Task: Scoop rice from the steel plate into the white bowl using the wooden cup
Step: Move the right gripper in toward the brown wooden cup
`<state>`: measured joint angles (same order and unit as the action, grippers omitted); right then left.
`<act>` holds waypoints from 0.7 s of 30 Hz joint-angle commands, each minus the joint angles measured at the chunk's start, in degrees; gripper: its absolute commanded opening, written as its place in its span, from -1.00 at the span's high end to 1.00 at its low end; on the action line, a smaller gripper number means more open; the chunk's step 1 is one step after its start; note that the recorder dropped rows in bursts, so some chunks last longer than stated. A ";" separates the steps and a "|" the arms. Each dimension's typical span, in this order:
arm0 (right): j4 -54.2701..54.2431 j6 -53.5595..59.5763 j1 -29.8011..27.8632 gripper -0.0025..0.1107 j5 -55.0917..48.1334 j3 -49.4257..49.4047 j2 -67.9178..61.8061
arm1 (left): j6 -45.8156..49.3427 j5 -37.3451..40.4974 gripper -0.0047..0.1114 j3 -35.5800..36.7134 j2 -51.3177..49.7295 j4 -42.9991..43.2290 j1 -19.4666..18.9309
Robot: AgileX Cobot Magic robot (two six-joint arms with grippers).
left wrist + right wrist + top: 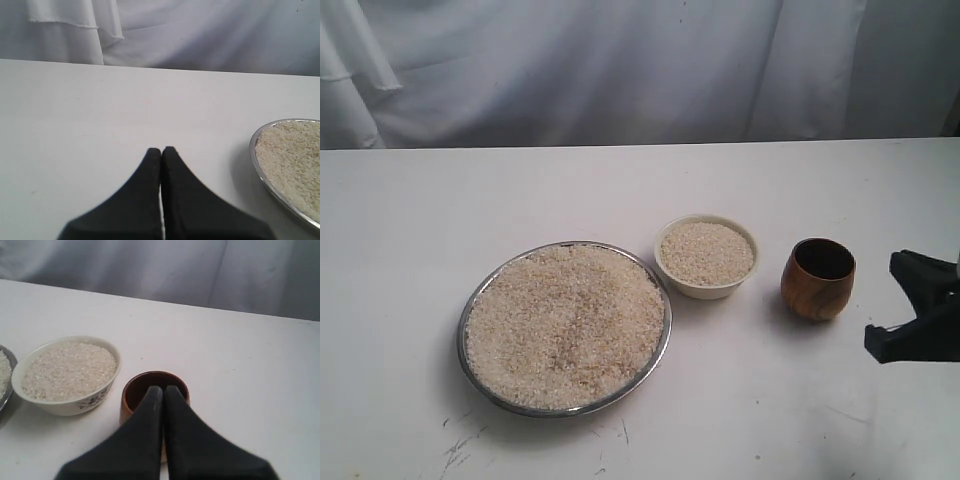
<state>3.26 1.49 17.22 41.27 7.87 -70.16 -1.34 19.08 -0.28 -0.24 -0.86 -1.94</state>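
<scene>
The steel plate (466, 345) sits left of centre, heaped with rice (565, 325). Just to its right the white bowl (706, 290) holds rice up to near its rim. Further right the wooden cup (817, 285) stands upright and looks empty. My right gripper (918, 318) hovers at the right edge, apart from the cup. In the right wrist view this gripper (162, 388) is shut and empty, its tips lined up over the cup (134, 392) beside the bowl (75, 402). My left gripper (161, 149) is shut on nothing, over bare table left of the plate (256, 150).
A white table (620, 190) carries everything, with a white cloth backdrop (620, 70) behind its far edge. Small dark scuff marks (460, 445) lie near the front left.
</scene>
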 commanded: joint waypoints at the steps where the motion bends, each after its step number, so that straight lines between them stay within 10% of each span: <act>1: -0.25 -0.11 0.13 0.95 -0.01 -0.22 -0.11 | 0.00 -0.81 0.92 0.28 0.24 0.06 0.15; 7: 10.84 -4.63 0.13 0.42 -1.22 -0.22 -1.15 | 0.00 -0.81 0.92 0.28 0.24 0.06 0.15; 13: 9.24 -2.31 0.13 -0.91 -0.99 -0.22 -4.74 | 0.00 -0.81 0.92 0.28 0.24 0.06 0.15; 21: 4.52 3.96 0.13 -0.91 6.28 1.58 -15.54 | 0.00 -0.81 0.92 0.28 0.24 0.06 0.15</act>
<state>11.70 2.87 17.26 42.16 8.92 -82.48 -1.34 19.08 -0.28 -0.24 -0.86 -1.94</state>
